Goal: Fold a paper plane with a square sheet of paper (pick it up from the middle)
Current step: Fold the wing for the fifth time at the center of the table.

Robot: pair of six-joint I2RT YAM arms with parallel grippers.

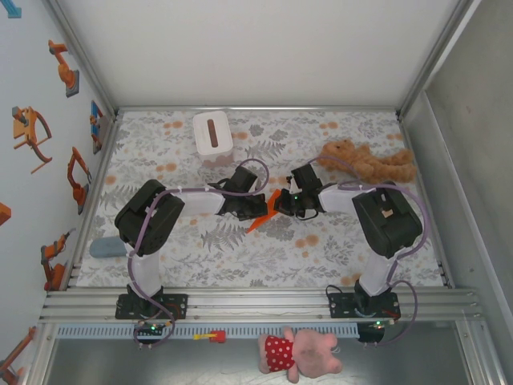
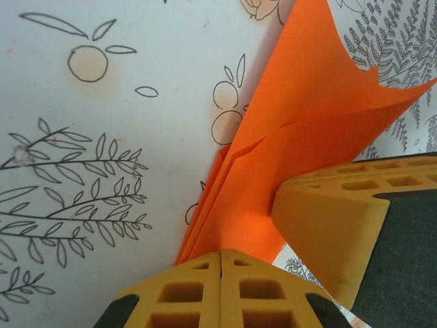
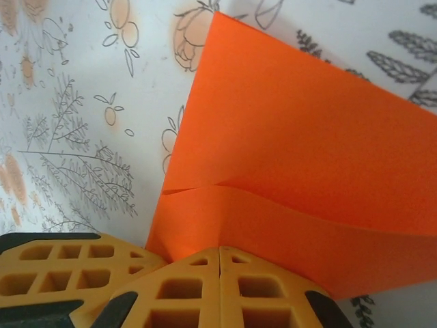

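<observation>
The orange paper (image 1: 260,216), part-folded, is pinched from two sides. The left gripper (image 2: 220,256) and right gripper (image 3: 220,251) are each clamped on its near edge, just beside one another. Its layers fan out ahead of both sets of fingers, so neither arm is nearer.

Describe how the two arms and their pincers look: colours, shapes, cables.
The left arm and right arm share black blocky joint housings, white links and looping lilac cables. The left pincer and right pincer have yellow-orange fingers with grids of rectangular cut-outs.
</observation>
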